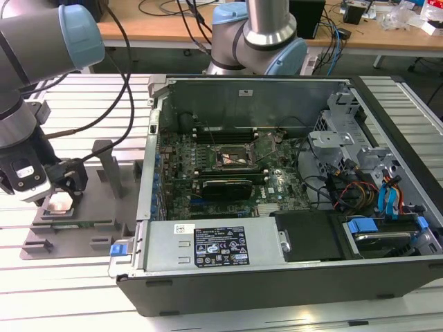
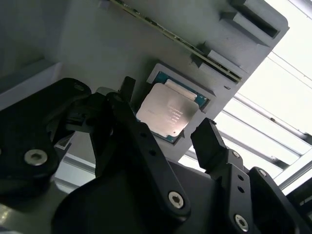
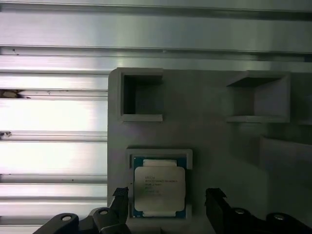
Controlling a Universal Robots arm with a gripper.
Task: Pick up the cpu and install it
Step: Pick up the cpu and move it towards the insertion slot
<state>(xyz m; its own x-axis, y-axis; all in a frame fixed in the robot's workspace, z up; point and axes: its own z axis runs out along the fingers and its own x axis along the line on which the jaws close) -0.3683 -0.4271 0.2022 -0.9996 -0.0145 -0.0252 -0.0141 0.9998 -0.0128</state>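
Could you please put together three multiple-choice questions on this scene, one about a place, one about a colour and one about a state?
1. Where does the cpu lie?
A. In a recess of the grey holder, on the exterior view's left of the computer case
B. Inside the computer case
C. Leaning upright against the computer case

2. What colour is the cpu's top?
A. Black
B. Silver-grey
C. Red

3. How is the gripper?
A. Shut on the cpu and lifted
B. Shut, above the computer case
C. Open, straddling the cpu

Answers:
1 A: the chip sits flat in the holder's square recess, outside the case.
2 B: its metal lid looks pale silver in both wrist views.
3 C: its jaws stand apart with the cpu between them, and the cpu is still in its recess.
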